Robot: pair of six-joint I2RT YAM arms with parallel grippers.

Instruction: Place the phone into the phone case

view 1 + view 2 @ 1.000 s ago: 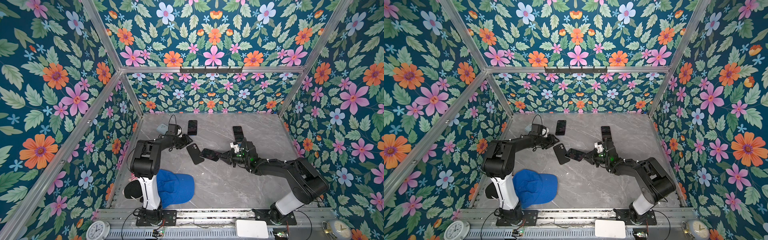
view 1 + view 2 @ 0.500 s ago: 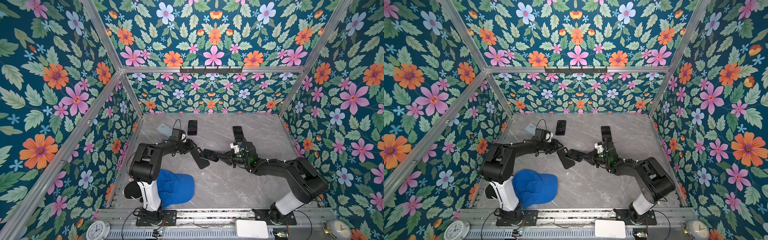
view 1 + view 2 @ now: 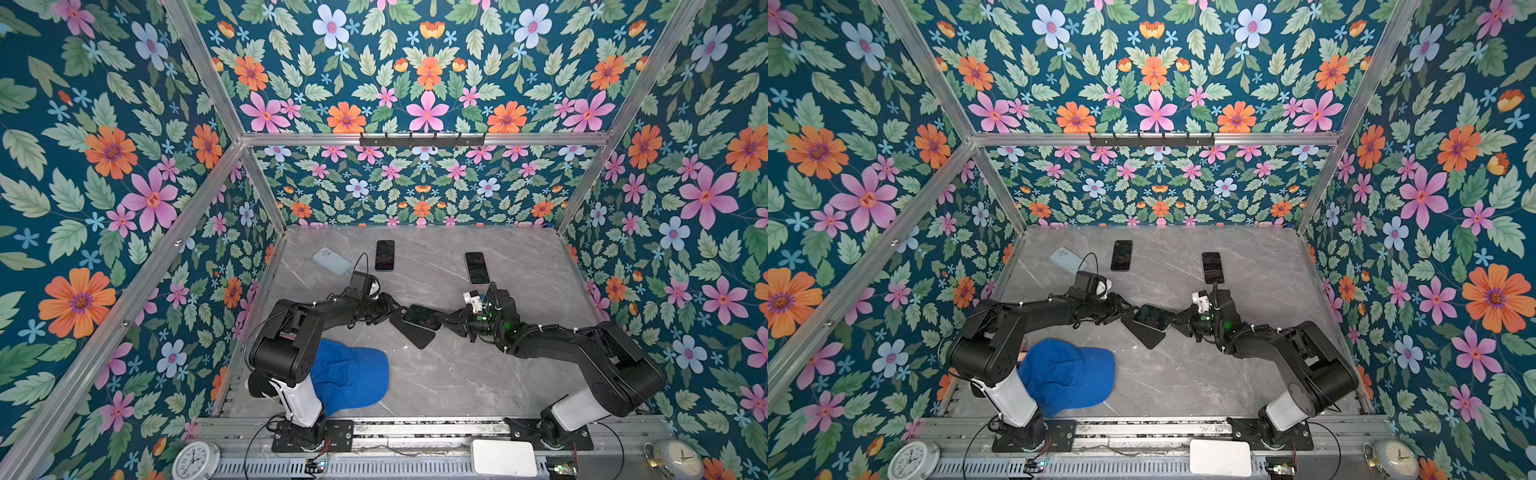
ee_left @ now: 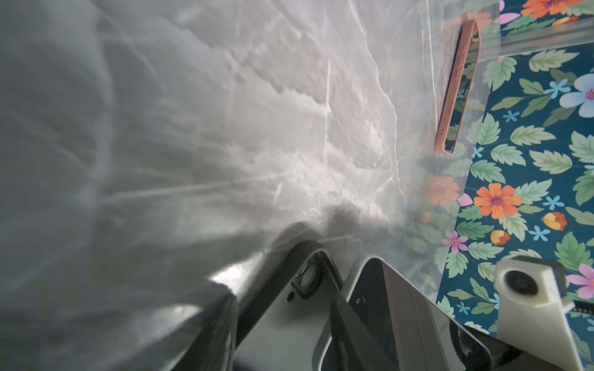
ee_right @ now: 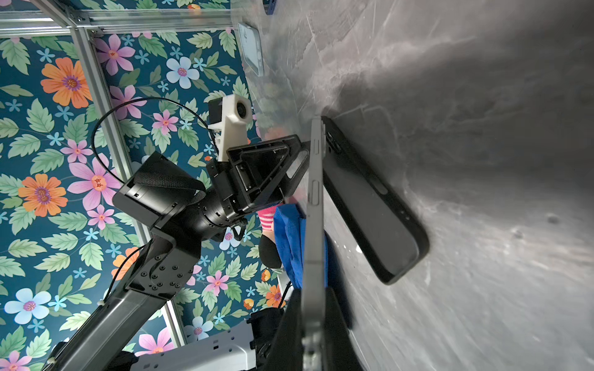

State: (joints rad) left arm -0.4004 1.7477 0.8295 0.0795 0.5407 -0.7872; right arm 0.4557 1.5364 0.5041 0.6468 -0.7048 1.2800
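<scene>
Glossy phone [image 3: 422,317], matt phone case [image 3: 417,338], polished marbled table [image 3: 457,374], cloth cap [image 3: 353,380]

The left gripper [image 3: 397,311] has swung in from the back to the end of the flat black phone case [image 3: 415,338], meeting the slim dark phone [image 3: 422,318]. The case has slid slightly forward.

My grey marbled tabletop [image 3: 457,382] carries a black phone case [image 3: 417,340] just beside my left hand [image 3: 395,312], with a blue cap [image 3: 353,374] in front of that hand.

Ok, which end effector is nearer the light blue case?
Left. The left end effector is in front of the light blue case; right end effector, gripping the phone, is farther right.
</scene>
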